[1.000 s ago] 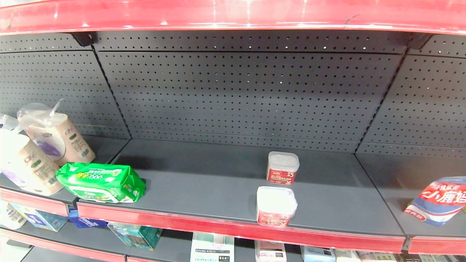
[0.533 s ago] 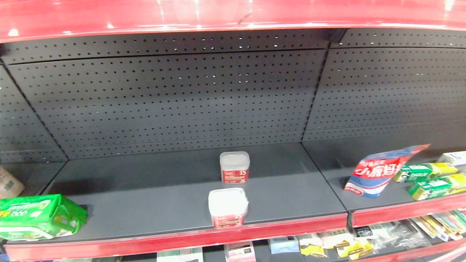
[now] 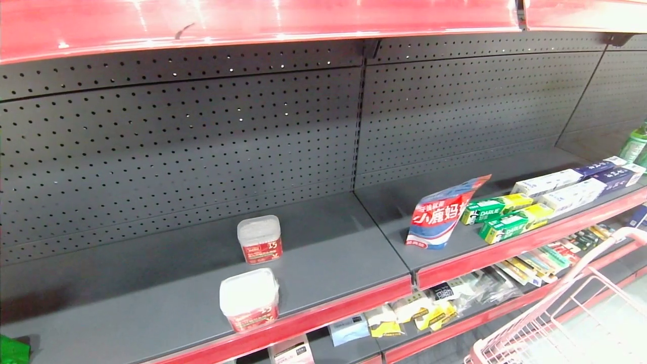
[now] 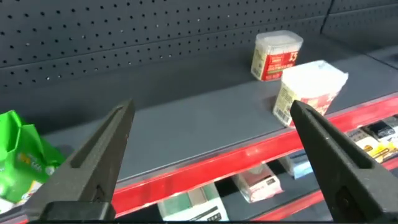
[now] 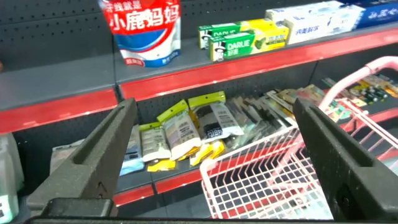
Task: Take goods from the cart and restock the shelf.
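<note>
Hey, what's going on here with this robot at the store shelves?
The robot is restocking, but right now it holds nothing: the left gripper and the right gripper are both open and empty. The left one faces the dark grey metal shelf, where a white-lidded plastic tub with a red label stands at the front edge and a second tub stands behind it. The right one points toward the pink wire cart, which sits below the blue, red and white pouch and the green and yellow cartons.

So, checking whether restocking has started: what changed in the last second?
Both grippers moved sideways and the head camera swung right, bringing the cart into view. The front tub, back tub and pouch sit where they were on the shelf; the left gripper and right gripper are open, empty.
</note>
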Robot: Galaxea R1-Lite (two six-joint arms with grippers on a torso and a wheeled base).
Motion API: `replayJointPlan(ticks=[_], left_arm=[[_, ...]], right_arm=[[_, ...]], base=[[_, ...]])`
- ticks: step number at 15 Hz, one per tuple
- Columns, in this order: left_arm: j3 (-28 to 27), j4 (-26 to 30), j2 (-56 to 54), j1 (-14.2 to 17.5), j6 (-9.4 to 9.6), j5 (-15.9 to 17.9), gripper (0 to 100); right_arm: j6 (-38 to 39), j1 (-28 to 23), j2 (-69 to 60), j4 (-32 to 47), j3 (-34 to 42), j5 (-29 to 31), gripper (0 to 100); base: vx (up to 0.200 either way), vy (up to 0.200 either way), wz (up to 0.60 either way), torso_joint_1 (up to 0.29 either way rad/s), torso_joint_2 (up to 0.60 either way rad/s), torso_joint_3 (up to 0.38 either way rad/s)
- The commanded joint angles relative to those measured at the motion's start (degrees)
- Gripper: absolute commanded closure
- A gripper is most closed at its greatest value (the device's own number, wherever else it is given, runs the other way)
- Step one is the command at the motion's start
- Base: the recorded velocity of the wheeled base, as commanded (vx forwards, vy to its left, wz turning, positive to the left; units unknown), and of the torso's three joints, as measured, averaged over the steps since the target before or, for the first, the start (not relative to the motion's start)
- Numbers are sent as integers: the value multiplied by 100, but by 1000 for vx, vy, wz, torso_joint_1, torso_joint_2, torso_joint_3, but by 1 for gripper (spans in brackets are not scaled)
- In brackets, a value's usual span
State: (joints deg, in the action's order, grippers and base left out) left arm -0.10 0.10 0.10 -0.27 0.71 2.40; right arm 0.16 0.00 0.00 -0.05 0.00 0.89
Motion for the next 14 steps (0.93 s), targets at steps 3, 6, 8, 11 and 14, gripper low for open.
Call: replayJointPlan(ticks=[3, 6, 8, 11, 14], left_arm=[[-1080, 52, 843, -96, -282, -56, 0], [-2943, 605, 3901, 9, -686, -1145, 0], [-2442, 1124, 4191, -17, -44, -1251, 0], [-2196, 1177, 4903, -87, -36, -1154, 0], [-2179, 1177, 5325, -439, -53, -442, 0]], right_arm=[[2, 0, 9, -4, 0, -1, 0], [2, 0, 9, -4, 0, -1, 0], [2, 0, 9, -4, 0, -1, 0], [2, 0, 9, -4, 0, -1, 0], [2, 0, 9, -4, 0, -1, 0]], base=[[0, 0, 0, 0, 0, 0], [0, 0, 0, 0, 0, 0], [0, 0, 0, 0, 0, 0], [0, 0, 0, 0, 0, 0], [0, 0, 0, 0, 0, 0]])
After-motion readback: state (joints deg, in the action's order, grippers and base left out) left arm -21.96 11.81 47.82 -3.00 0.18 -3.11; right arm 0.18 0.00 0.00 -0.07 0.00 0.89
